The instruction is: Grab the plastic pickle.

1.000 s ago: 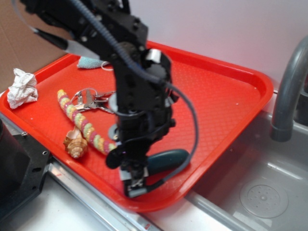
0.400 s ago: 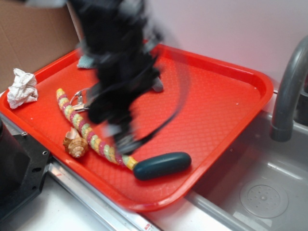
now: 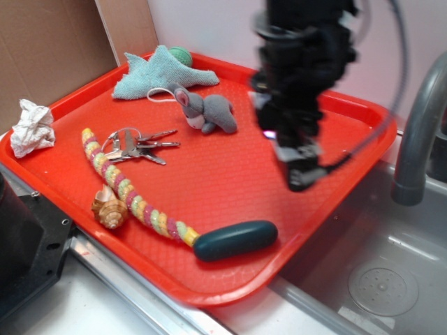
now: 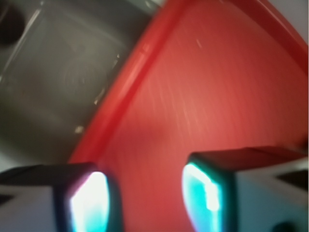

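The plastic pickle (image 3: 235, 240), a dark teal-green oblong, lies on the red tray (image 3: 349, 139) near its front edge, touching the end of the pastel rope (image 3: 133, 194). My gripper (image 3: 305, 176) hangs blurred above the tray's right side, up and to the right of the pickle and apart from it. In the wrist view the gripper (image 4: 145, 193) is open with only bare tray (image 4: 217, 87) between its fingers. The pickle does not show in the wrist view.
A tan seashell (image 3: 109, 209), keys (image 3: 136, 145), a grey toy mouse (image 3: 209, 112) and a teal cloth (image 3: 157, 70) lie on the tray. Crumpled paper (image 3: 31, 127) sits at its left rim. A sink (image 3: 377, 279) and grey faucet (image 3: 419, 132) are to the right.
The arm has swung from over the pickle at the tray's front up and across to the right side. The pickle stayed on the tray and now shows in full.
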Tool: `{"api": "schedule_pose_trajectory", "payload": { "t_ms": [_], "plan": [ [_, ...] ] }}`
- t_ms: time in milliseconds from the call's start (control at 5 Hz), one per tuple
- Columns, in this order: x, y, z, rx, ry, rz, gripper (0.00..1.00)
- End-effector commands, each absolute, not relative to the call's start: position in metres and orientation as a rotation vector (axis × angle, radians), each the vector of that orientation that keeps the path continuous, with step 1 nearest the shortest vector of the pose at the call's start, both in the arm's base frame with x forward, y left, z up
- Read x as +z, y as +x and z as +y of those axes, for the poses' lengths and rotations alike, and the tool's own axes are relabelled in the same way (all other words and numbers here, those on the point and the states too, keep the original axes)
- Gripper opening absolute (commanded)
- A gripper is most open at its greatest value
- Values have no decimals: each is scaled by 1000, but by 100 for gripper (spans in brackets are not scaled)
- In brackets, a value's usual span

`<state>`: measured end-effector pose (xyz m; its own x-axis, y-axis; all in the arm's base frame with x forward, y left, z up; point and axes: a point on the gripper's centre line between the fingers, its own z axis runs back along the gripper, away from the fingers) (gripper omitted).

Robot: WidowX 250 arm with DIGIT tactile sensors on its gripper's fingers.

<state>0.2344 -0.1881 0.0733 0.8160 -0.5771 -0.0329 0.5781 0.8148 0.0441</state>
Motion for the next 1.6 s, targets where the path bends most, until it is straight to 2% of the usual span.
{"api": "schedule_pose_trajectory", "payload": {
  "t_ms": [0, 200, 400, 600, 1000, 1200, 1400],
  "plan": [
    [91, 198, -189, -621, 20, -32, 100],
    [105, 167, -184, -605, 36, -76, 100],
    [92, 159, -181, -605, 27, -48, 100],
    [73, 153, -179, -603, -11, -27, 100],
    [37, 156, -174, -612, -44, 33, 100],
    [26, 160, -176, -645, -27, 76, 100],
    [27, 157, -171, -652, -3, 72, 0]
  ]
}}
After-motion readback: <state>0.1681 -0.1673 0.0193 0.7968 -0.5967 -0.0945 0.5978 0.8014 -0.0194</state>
